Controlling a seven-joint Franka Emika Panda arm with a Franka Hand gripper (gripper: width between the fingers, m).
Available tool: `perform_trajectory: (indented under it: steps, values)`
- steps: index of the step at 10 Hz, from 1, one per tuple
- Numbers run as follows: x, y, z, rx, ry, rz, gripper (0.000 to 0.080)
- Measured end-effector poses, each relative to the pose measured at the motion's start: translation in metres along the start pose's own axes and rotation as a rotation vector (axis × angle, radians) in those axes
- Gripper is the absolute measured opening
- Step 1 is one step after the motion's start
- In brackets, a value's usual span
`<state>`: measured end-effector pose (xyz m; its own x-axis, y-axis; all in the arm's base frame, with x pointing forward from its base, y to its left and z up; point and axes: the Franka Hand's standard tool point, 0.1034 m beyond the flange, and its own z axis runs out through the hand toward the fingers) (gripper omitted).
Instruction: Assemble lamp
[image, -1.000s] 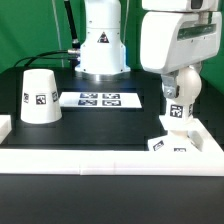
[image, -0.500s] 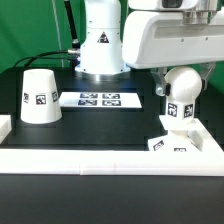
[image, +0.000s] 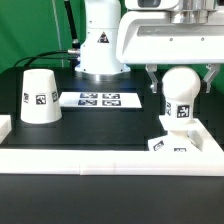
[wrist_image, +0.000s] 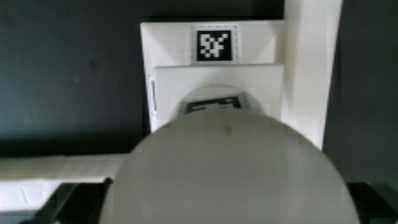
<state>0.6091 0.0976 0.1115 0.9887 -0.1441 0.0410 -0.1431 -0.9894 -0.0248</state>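
Observation:
The ball-topped bulb (image: 178, 96) stands upright on the flat square base (image: 168, 143) at the exterior view's right. My gripper (image: 179, 82) hangs over it, closed on the ball, with one finger against each side and no gap. In the wrist view the bulb (wrist_image: 222, 165) fills the space between the dark fingers (wrist_image: 71, 203), and the base (wrist_image: 214, 72) with its tag lies beyond it. The cone shade (image: 40, 97) stands alone on the black table at the exterior view's left.
The marker board (image: 100, 99) lies flat in the middle of the table, behind it the big white robot pedestal (image: 100, 50). A raised white rim (image: 100, 156) runs along the table's front and sides, right next to the base.
The gripper hand has turned above the bulb, so both fingers now show beside the ball. Bulb, base and shade have stayed in place.

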Motion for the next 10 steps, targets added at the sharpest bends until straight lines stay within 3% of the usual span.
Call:
perform_trajectory:
  steps: [4,10]
  values:
    - [-0.0030,-0.0020,0.0021,-0.005,-0.009,0.360,0.0580]
    - [-0.0064,-0.0038,0.0010,-0.013,-0.021,0.631,0.0580]
